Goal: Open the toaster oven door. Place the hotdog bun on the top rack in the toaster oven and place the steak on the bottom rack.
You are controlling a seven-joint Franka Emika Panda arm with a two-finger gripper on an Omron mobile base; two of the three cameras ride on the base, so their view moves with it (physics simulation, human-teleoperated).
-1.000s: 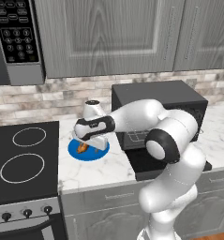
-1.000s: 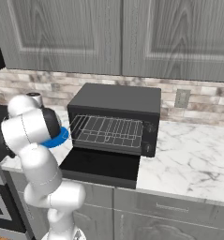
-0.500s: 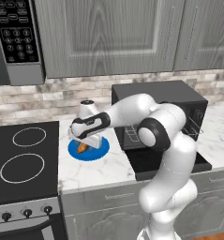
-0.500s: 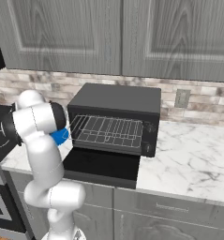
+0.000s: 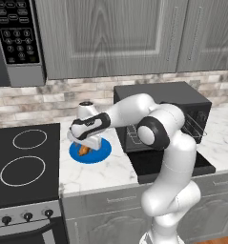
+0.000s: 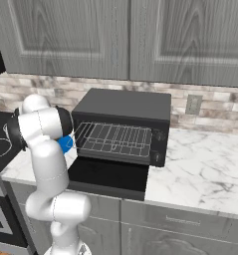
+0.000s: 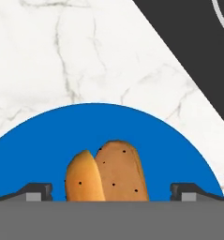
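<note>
Hand view: open two-finger gripper [image 7: 111, 191] straddles the orange-tan hotdog bun [image 7: 108, 172] on the round blue plate [image 7: 33, 140]; descend centred, then close across its narrow width.

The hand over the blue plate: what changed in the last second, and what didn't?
The hand shifted slightly over the hotdog bun on the blue plate, jaws open, nothing gripped. Bun, plate and the open toaster oven door stayed put.

Microwave keypad [image 5: 19, 34] word labels too blurred; number keys legible.
</note>
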